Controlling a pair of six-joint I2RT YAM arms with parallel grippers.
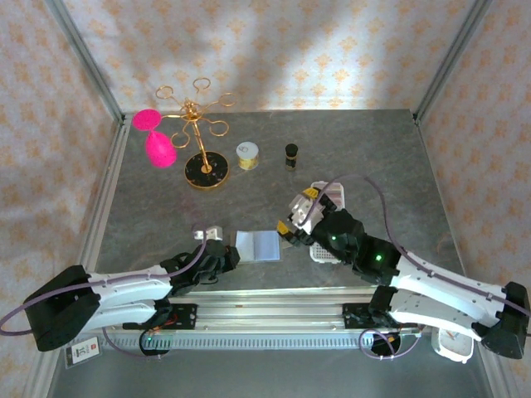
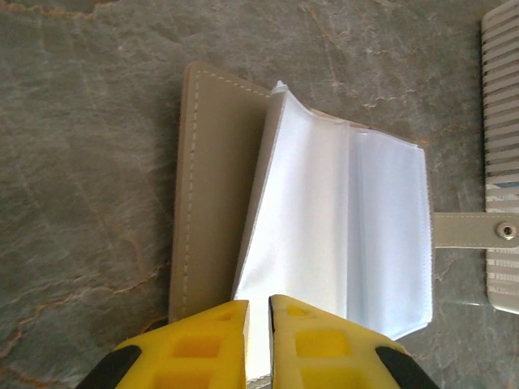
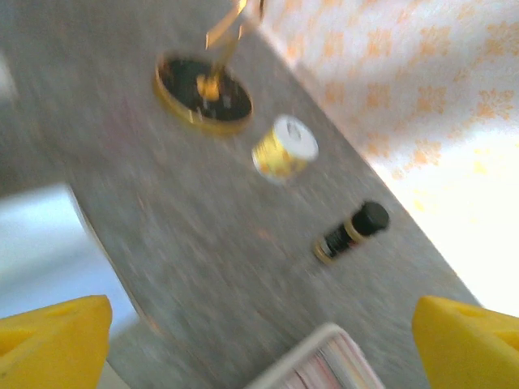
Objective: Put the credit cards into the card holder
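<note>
left gripper (image 2: 259, 312) nearly pressed together, pinching a clear sleeve (image 2: 324, 227) of the card holder (image 2: 215, 186), holder lying open on the grey table (image 2: 89, 162), snap tab (image 2: 470, 230) reaching onto the white tray (image 2: 503, 89), right gripper (image 3: 263, 332) spread wide, empty, near the tray

Card holder (image 2: 215, 203) cover matt grey-beige leather-look, stitched edge; sleeves (image 2: 349, 235) inside glossy clear plastic, snap tab (image 2: 466, 229) with a metal stud. Table (image 2: 81, 162) mottled grey stone-look, matt. Tray (image 2: 504, 81) ribbed white plastic; stand (image 1: 206, 169) shiny gold metal.
</note>
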